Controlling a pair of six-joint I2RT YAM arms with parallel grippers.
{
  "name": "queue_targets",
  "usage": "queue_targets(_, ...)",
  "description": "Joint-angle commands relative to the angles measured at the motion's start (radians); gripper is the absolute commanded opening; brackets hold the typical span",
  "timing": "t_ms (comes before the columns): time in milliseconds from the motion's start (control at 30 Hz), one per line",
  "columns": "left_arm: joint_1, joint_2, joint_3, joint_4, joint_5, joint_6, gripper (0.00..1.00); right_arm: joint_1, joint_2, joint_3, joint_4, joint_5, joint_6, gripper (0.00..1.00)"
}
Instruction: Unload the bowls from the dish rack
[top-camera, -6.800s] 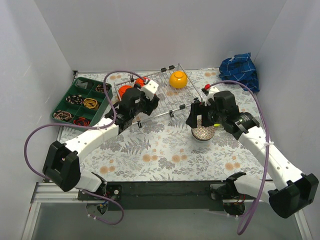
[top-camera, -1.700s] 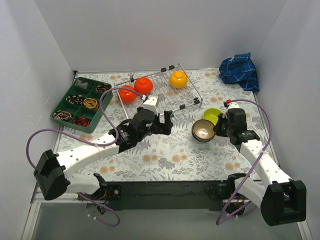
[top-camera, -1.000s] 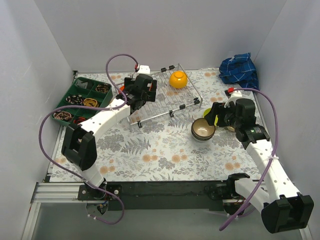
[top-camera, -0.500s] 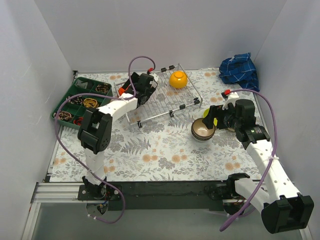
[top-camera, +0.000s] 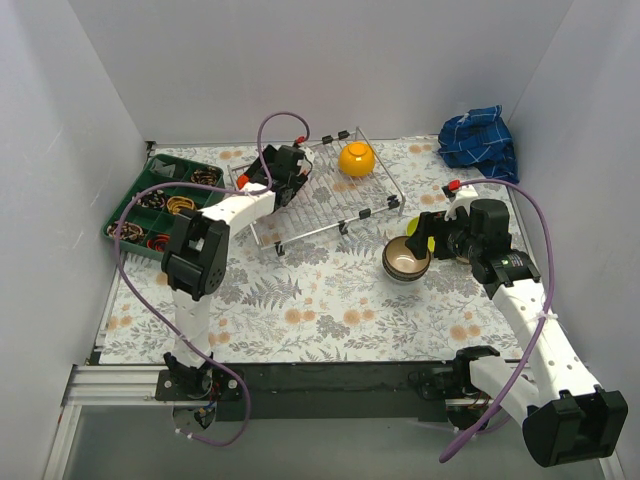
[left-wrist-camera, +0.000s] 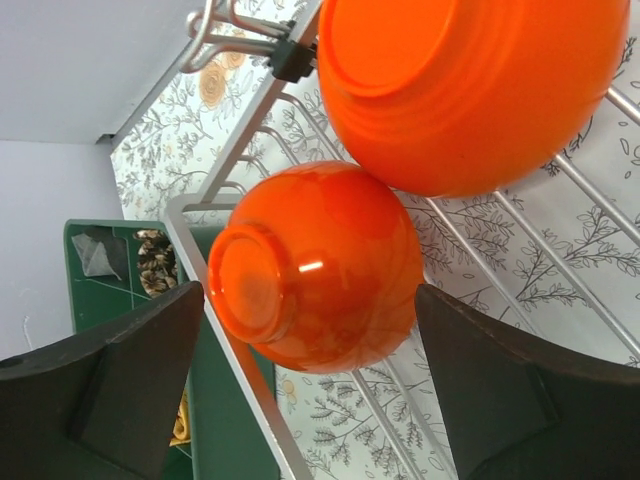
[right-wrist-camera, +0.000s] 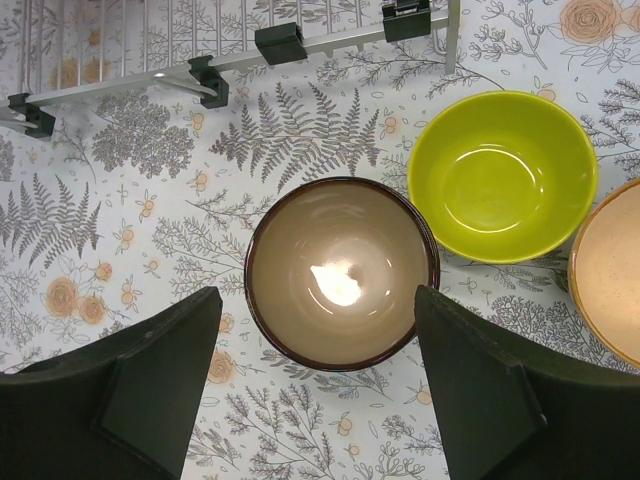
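The floral-patterned table (top-camera: 330, 310) filled most of my overhead view. The dish rack (top-camera: 330, 200) sat at its far middle, its right end raised.

My left arm reached out to the rack's far left corner. On the wrist camera the left gripper (left-wrist-camera: 310, 290) had its fingers (left-wrist-camera: 110, 400) spread wide, one on each side of an orange bowl (left-wrist-camera: 320, 265). That bowl lay in the rack against the side wire, with its foot ring turned toward the lens. I could not tell whether the pads were touching it. A larger orange bowl (left-wrist-camera: 470, 90) pressed against it from above in that view and crowded that side.

The right gripper (right-wrist-camera: 318, 295) hung over the table in front of the rack's right end. Its fingers were also wide apart and it held nothing. A brown bowl (right-wrist-camera: 340, 272) stood upright on the table directly below it.

A green compartment tray (top-camera: 160, 200) lay just left of the rack. A crumpled blue cloth (top-camera: 480, 140) lay in the far right corner.

A yellow-orange bowl (top-camera: 357, 158) sat in the rack near its far right part. A lime-green bowl (right-wrist-camera: 500, 175) stood just beside the brown one. A peach-coloured bowl (right-wrist-camera: 610, 270) was cut off at the frame's edge next to it.

Small black clips (right-wrist-camera: 280, 42) gripped the rack's near rail.
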Motion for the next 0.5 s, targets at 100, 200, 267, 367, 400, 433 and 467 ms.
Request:
queue_targets(100, 0.000, 0.041, 0.006, -0.007, -0.029, -0.033, 0.82, 0.000, -0.001, 0.049, 0.013, 0.004, -0.010, 0.86)
queue_targets(200, 0.003, 0.065, 0.010, -0.003, -0.051, -0.033, 0.82, 0.000, -0.001, 0.046, 0.015, 0.004, -0.005, 0.86)
queue_targets(267, 0.003, 0.082, 0.013, -0.003, -0.063, -0.031, 0.82, 0.000, -0.002, 0.043, 0.013, 0.005, -0.005, 0.86)
queue_targets(367, 0.002, 0.098, 0.013, -0.003, -0.086, -0.030, 0.88, 0.000, -0.004, 0.036, 0.015, 0.004, -0.002, 0.86)
queue_targets(400, 0.003, 0.101, 0.010, -0.003, -0.091, -0.029, 0.89, 0.000, -0.004, 0.034, 0.015, 0.002, 0.001, 0.86)
queue_targets(433, 0.002, 0.102, 0.010, -0.004, -0.098, -0.034, 0.91, -0.001, -0.004, 0.031, 0.016, 0.004, 0.001, 0.86)
queue_targets(467, 0.003, 0.104, 0.007, -0.006, -0.099, -0.037, 0.92, -0.001, -0.004, 0.028, 0.016, 0.004, 0.003, 0.85)
